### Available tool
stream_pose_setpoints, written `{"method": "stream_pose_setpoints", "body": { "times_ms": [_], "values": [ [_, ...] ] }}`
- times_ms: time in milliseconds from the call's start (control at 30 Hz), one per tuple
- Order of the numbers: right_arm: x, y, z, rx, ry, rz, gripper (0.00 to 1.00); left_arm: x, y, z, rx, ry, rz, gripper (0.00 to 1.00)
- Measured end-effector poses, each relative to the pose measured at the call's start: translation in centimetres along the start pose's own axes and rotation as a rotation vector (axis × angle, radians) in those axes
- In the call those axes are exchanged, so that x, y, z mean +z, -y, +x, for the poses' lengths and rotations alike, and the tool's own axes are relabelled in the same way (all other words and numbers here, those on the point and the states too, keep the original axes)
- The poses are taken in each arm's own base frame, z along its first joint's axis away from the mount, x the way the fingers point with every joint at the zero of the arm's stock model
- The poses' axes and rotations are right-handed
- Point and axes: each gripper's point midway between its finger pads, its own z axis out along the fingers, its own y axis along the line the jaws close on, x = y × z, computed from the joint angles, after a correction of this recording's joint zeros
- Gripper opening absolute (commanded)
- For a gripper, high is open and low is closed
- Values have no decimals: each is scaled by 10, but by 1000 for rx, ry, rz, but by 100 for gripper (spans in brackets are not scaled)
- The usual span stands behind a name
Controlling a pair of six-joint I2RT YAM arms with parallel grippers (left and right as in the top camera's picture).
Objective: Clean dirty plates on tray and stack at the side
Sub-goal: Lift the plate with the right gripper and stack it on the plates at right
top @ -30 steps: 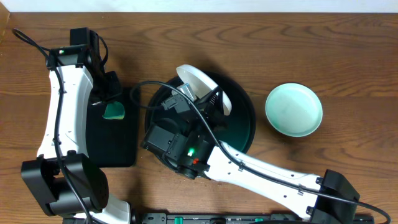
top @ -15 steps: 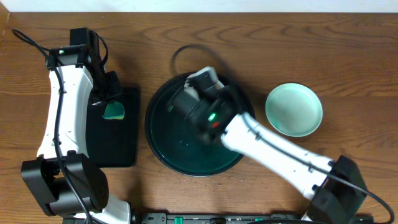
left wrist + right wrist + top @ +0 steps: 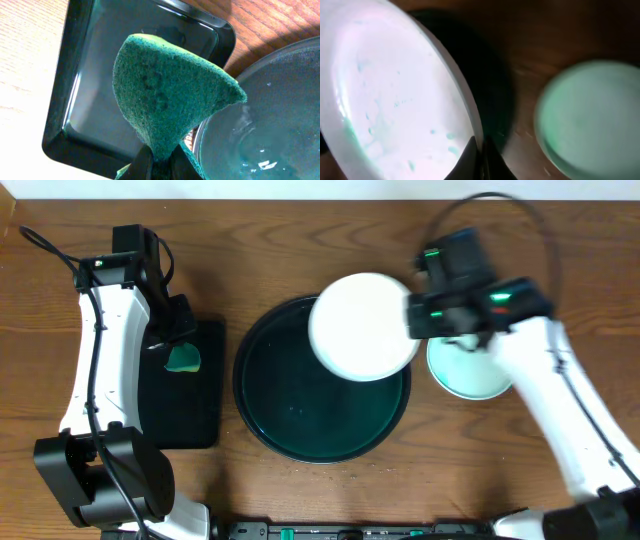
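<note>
The right gripper (image 3: 413, 316) is clamped on the white plate (image 3: 360, 328) at its rim, holding it aloft over the tray (image 3: 290, 435) near its right edge and beside a mint plate (image 3: 472, 378), while the left gripper (image 3: 159, 161) grips a sponge (image 3: 165, 95); stiff, glossy and breakable, the white plate looks prone to slip from that thin pinch.

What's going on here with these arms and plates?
The right gripper holds a white plate by its rim, over the round tray's edge, next to a mint plate sitting on the table. Faint green specks show on the white plate. The left gripper pinches a green sponge over the small rectangular tray.
</note>
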Motion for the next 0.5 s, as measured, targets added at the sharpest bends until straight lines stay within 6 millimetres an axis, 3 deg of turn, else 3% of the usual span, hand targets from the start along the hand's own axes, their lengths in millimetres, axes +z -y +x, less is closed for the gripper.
{"method": "stream_pose_setpoints", "body": {
  "times_ms": [100, 233, 367, 500],
  "values": [
    [-18, 53, 5, 135, -23, 48, 1, 0, 0, 0, 0, -1, 0, 7],
    [-23, 118, 11, 291, -23, 139, 1, 0, 0, 0, 0, 0, 0, 7],
    [-7, 173, 37, 425, -46, 228, 1, 0, 0, 0, 3, 0, 0, 7],
    [16, 206, 72, 516, -88, 274, 1, 0, 0, 0, 5, 1, 0, 7]
  ]
}}
